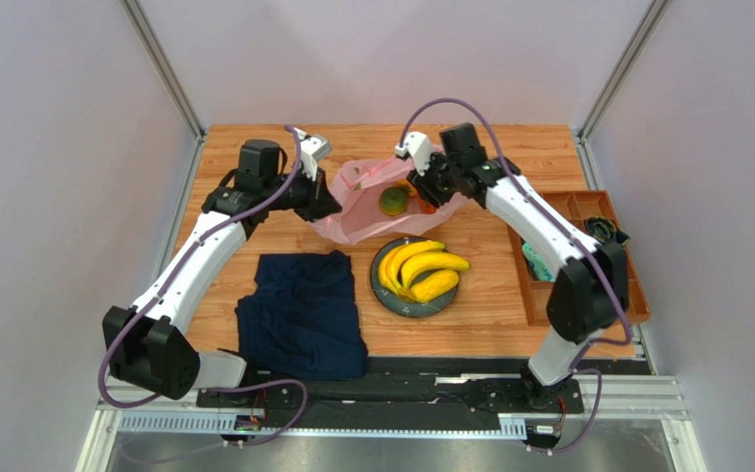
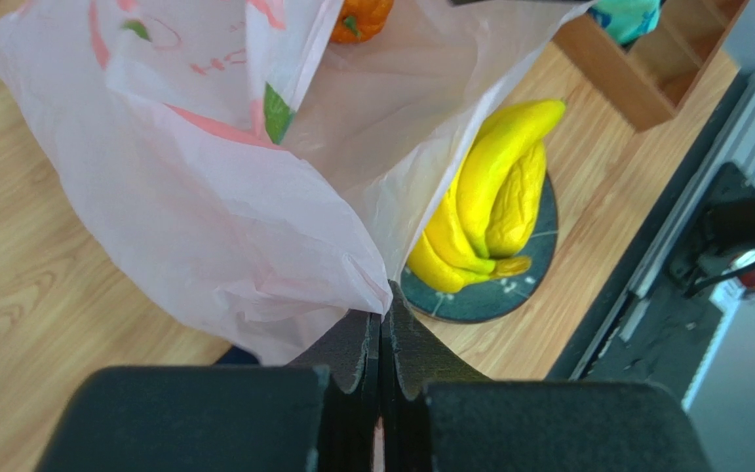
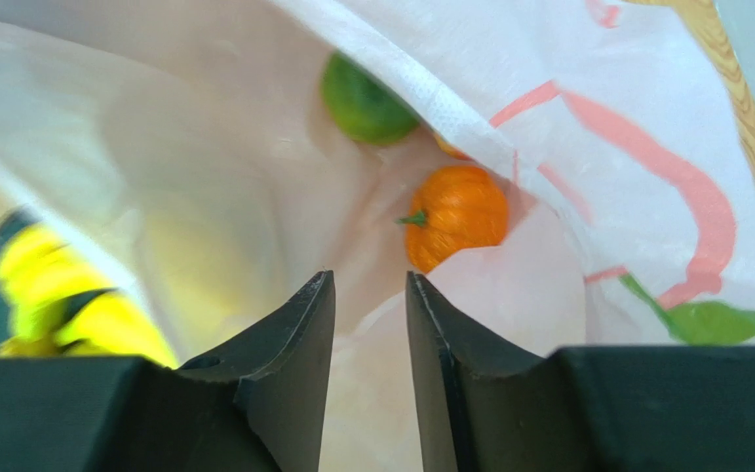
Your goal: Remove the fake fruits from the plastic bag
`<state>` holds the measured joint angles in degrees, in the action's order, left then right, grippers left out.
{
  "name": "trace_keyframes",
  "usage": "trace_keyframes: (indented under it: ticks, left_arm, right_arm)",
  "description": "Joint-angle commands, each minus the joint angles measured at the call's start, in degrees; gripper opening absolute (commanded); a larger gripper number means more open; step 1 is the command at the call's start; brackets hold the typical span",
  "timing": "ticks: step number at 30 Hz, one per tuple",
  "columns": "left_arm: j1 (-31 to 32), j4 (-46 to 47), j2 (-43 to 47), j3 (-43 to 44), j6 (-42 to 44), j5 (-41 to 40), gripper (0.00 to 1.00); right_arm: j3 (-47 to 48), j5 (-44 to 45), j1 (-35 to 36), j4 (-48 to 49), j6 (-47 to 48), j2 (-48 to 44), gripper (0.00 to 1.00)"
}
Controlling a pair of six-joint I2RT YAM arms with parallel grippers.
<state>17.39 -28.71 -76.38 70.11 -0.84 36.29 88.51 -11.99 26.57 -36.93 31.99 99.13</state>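
The left gripper (image 2: 384,317) is clamped tight on a fold of the plastic bag (image 2: 204,206), lifting its rim off the table (image 1: 490,295) so the mouth gapes toward the right arm. That pinch should be held high and steady, or the thin film will sag over the opening. The right gripper (image 3: 370,287) sits inside the mouth, its jaws a narrow gap apart with nothing between them. The orange fruit (image 3: 457,211) is just ahead and slightly to one side, and the green fruit (image 3: 367,98) is deeper in. The gap looks too narrow for the orange fruit, so it should widen, centre on the fruit and advance low, clear of the film fold lying against it. The banana bunch (image 1: 421,265) already lies on the plate (image 1: 413,311), leaving at least 2 round fruits inside.
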Motion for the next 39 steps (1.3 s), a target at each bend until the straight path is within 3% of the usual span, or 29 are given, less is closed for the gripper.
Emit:
trace_keyframes:
  ticks: [1,6,12,16,27,33,39]
  left_arm:
    - [3.9,-2.7,0.4,1.6,9.8,-3.9,0.0]
    - [5.6,-3.5,2.2,-0.4,11.4,-4.4,0.0]
    - [6.0,-3.6,4.2,-3.2,11.1,-4.3,0.0]
    - [6.3,-3.9,6.1,-4.8,10.3,-3.6,0.0]
    - [7.0,-3.9,5.1,-3.3,8.5,-1.4,0.0]
    - [7.0,-4.0,5.0,-3.7,8.8,-1.3,0.0]
    - [7.0,-4.4,4.7,-3.0,9.0,-1.6,0.0]
  right_arm:
    - [-9.7,-10.2,-1.4,2.7,-3.9,-4.4,0.38]
    - [-13.8,-9.4,-4.0,4.8,-7.4,-3.9,0.37]
    - [-9.3,-11.6,-3.3,4.7,-8.9,-4.2,0.41]
    - [-4.2,-5.6,-2.3,5.5,-8.3,1.6,0.43]
    - [10.0,0.6,-2.4,4.0,1.0,16.1,0.47]
    - [14.8,9.0,-2.7,7.1,4.8,23.0,0.68]
    - [23.1,17.1,-2.7,-0.8,5.6,31.8,0.66]
